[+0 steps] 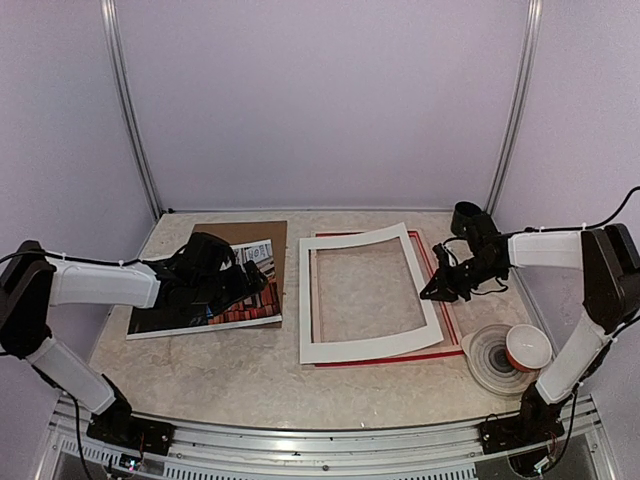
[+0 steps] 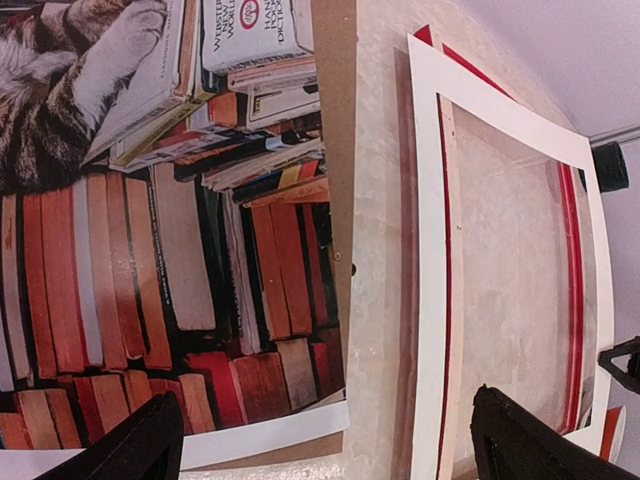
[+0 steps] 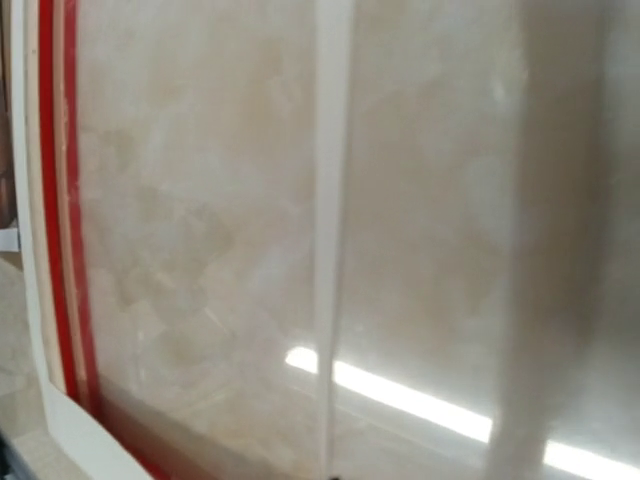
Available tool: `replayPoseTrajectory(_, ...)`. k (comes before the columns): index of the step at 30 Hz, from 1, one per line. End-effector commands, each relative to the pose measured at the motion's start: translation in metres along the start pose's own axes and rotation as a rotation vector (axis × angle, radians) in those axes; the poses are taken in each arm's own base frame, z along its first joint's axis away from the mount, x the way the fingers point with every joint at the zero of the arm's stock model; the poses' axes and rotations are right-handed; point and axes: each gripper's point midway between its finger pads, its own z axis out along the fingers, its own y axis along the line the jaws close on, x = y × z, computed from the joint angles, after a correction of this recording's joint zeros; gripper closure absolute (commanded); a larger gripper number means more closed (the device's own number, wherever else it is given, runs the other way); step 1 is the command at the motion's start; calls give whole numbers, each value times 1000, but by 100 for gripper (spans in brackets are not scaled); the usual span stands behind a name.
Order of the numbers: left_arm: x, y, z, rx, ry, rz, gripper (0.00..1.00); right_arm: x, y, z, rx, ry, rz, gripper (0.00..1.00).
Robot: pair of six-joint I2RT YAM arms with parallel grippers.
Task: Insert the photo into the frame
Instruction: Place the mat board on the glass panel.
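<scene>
Red wood marks the frame (image 1: pixel 447 318) in the middle of the table (image 1: pixel 250 375), with a white mat (image 1: pixel 360 347) lying crooked on top, and the photo (image 1: pixel 165 322) lies at nine o'clock from it on a brown board (image 1: pixel 250 230). From above, the left gripper (image 1: pixel 252 280) hides part of the photo, but its own camera shows the cat and books close up and its fingers (image 2: pixel 130 445) spread wide above the print. The right gripper (image 1: pixel 437 290) sits at the frame's three o'clock edge, squeezed together; its own camera is too blurry to tell if it pinches the mat.
</scene>
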Motion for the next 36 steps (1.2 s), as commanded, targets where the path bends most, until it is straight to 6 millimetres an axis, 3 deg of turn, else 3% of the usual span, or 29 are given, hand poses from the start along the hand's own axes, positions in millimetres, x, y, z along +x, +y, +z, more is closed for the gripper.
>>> replayPoseTrajectory(1, -9, -23, 4, 29, -36, 17, 1, -13, -8, -15, 43, -30, -53, 97)
replayPoseTrajectory(7, -9, -29, 6, 27, -39, 26, 1, -25, -25, -22, 120, -36, -74, 96)
replayPoseTrajectory(13, -6, -20, 1, -20, -37, 44, 1, -30, -47, -30, 205, -43, -71, 96)
replayPoseTrajectory(24, -16, -16, -14, -45, -83, 44, 1, -30, -51, -29, 192, -64, -52, 95)
replayPoseTrajectory(36, -17, -21, -17, -37, -86, 36, 1, -24, -40, -30, 133, -89, -45, 91)
